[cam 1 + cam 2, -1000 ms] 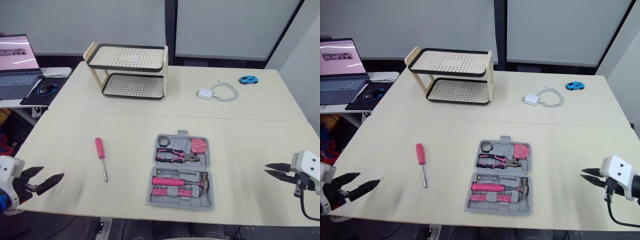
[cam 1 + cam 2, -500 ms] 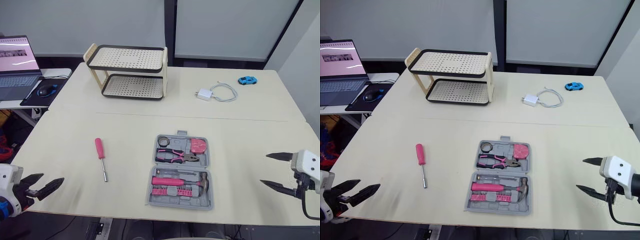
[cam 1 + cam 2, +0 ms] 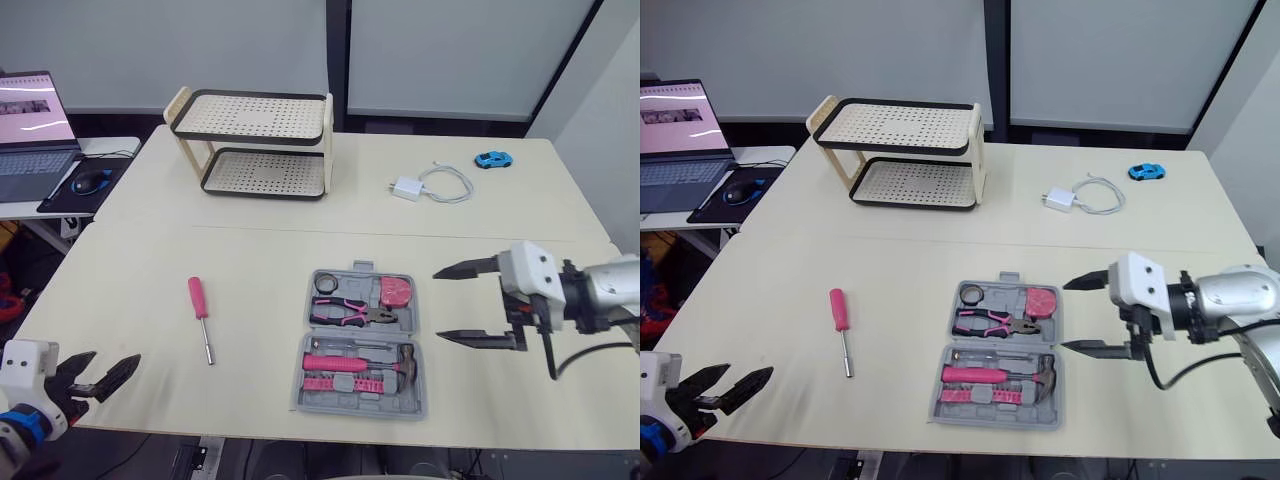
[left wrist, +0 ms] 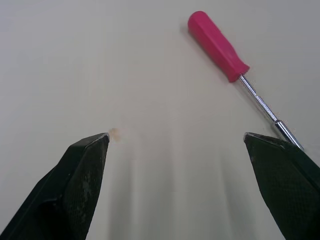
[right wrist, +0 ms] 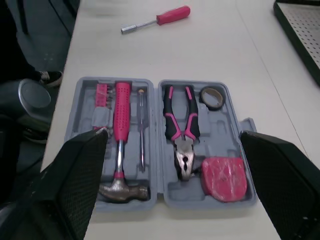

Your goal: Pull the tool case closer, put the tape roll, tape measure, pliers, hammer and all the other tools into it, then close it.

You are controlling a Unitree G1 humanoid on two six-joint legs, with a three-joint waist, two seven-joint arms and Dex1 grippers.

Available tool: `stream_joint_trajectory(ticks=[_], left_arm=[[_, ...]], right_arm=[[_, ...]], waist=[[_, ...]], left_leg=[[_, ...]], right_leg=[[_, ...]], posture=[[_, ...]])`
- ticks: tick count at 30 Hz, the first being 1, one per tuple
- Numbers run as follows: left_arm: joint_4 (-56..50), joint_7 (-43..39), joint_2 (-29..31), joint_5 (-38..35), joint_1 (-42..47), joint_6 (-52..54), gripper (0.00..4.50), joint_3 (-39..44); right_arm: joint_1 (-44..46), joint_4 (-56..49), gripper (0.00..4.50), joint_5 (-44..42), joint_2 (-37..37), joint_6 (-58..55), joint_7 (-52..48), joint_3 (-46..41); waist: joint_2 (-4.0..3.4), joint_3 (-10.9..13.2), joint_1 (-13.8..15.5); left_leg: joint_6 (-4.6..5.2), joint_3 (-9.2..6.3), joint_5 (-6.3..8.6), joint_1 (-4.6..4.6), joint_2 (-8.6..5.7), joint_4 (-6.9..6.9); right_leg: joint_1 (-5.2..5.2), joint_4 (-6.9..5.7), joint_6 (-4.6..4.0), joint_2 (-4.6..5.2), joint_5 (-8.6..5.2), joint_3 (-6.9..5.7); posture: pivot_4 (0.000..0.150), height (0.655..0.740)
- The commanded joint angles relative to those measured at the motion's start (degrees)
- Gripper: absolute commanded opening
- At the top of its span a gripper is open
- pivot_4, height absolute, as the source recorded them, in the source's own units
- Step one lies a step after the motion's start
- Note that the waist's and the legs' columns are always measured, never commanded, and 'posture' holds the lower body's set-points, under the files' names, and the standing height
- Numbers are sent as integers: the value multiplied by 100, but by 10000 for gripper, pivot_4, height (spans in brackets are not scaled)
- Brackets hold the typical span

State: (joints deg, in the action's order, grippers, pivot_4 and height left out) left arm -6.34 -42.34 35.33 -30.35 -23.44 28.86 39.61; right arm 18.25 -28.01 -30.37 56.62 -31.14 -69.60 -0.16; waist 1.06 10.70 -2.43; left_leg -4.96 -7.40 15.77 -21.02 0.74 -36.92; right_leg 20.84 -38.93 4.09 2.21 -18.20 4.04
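Note:
The grey tool case [image 3: 410,403] lies open near the table's front middle. In it are a tape roll [image 3: 328,283], pink-handled pliers [image 3: 350,315], a pink tape measure [image 3: 397,290], a hammer [image 3: 355,362] and a thin screwdriver [image 5: 142,131]. A pink-handled screwdriver [image 3: 199,305] lies on the table left of the case. My right gripper [image 3: 438,305] hovers open just right of the case, fingers pointing at it, holding nothing. My left gripper [image 3: 115,362] is open at the front left edge, with the pink screwdriver [image 4: 217,45] ahead of it.
A two-tier perforated rack [image 3: 255,140] stands at the back left. A white charger with its cable [image 3: 420,185] and a blue toy car [image 3: 494,159] lie at the back right. A laptop [image 3: 30,130] sits on a side table to the left.
My right gripper opened from nearly shut, then swung left from the table's right edge to beside the case. The left gripper stayed open and barely moved.

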Motion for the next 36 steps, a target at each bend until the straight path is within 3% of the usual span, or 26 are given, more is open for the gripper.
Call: stream_joint_trajectory(ticks=[1,7,19,26,36], left_arm=[[-562,559,-250,-106,154,189,45000,-55],[-1022,2017,-1151,-2,1030,339,45000,-353],[-626,3400,-1817,1027,2075,279,45000,-1632],[-182,3848,-2045,1490,2412,224,45000,-2030],[-514,4071,-2215,1555,2579,640,45000,-2245]], right_arm=[[393,18,44626,-11,-111,-139,26,247],[695,113,44626,3,-314,-201,38,502],[466,18,44626,120,-307,-131,18,606],[348,-41,44626,167,-303,-99,11,598],[205,-117,44626,191,-263,-66,4,560]], waist=[[1,0,58],[8,-3,110],[13,-4,75],[13,-4,78],[13,-4,79]], left_leg=[[0,-2,0,-1,-1,0],[-1,-16,0,-9,-8,-2],[-2,-13,0,-12,-9,-3],[-2,-15,-1,-13,-10,-3],[-3,-17,-1,-16,-12,-4]], right_leg=[[0,0,0,0,0,-2],[-1,2,2,4,2,-13],[2,0,2,0,2,-11],[2,1,3,-2,2,-12],[2,2,4,-1,3,-13]], posture=[[1500,7350],[1500,7350],[1500,7350],[1500,7350],[1500,7350]])
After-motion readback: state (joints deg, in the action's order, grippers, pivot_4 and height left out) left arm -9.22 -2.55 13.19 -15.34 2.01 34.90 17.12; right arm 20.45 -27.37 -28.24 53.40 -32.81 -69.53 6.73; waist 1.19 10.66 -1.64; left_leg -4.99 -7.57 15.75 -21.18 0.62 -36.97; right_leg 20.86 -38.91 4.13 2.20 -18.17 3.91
